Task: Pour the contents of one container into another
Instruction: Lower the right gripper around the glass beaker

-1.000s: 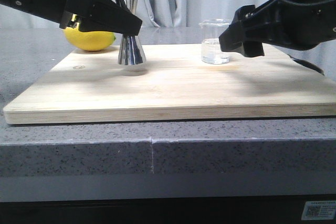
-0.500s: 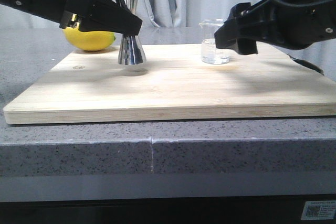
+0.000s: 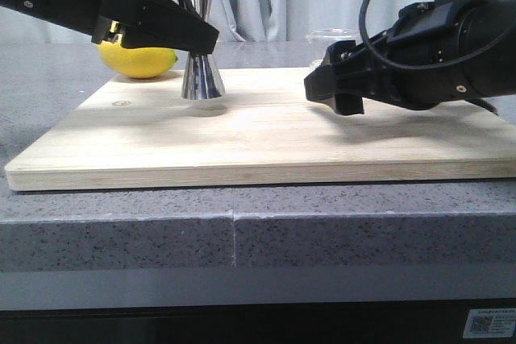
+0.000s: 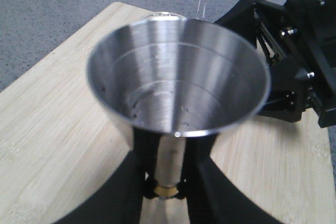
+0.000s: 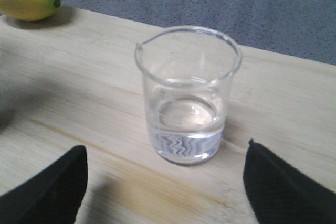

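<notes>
Right hand (image 5: 165, 182) is spread wide, its two black fingertips (image 5: 47, 190) flanking the small clear glass beaker (image 5: 186, 95) without touching it; the beaker stands upright straight ahead between them on the pale wooden board (image 3: 258, 138), a little clear liquid in its bottom. Left hand (image 4: 165, 182) pinches the tall shiny steel hourglass jigger (image 4: 176, 85) at its gold-banded waist, upright. Beyond lies a yellow lemon (image 3: 139, 60). No readable writing shows on the beaker.
</notes>
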{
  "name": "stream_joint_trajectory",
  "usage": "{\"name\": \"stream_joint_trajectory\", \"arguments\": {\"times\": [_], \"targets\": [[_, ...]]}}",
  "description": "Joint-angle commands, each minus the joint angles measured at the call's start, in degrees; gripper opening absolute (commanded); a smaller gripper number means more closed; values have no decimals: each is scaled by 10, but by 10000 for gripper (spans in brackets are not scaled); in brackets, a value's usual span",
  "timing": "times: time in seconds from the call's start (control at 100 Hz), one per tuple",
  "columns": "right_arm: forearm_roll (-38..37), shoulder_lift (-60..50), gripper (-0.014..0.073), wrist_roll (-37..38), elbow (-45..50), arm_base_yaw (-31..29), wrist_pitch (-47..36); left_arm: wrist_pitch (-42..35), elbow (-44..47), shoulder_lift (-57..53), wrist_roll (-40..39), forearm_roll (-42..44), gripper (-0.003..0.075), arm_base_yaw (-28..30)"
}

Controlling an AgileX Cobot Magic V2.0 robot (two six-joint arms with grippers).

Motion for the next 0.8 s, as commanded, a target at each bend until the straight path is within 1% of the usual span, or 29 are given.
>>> {"name": "stream_joint_trajectory", "arguments": {"times": [0.0,0.79], "targets": [[-5,-13,553,0,-12,1,-54,33,-18,-30,0,-41,32,-4],[-12,-5,553,0,-12,1,-84,48,-18,-30,0,-41,32,-4]]}}
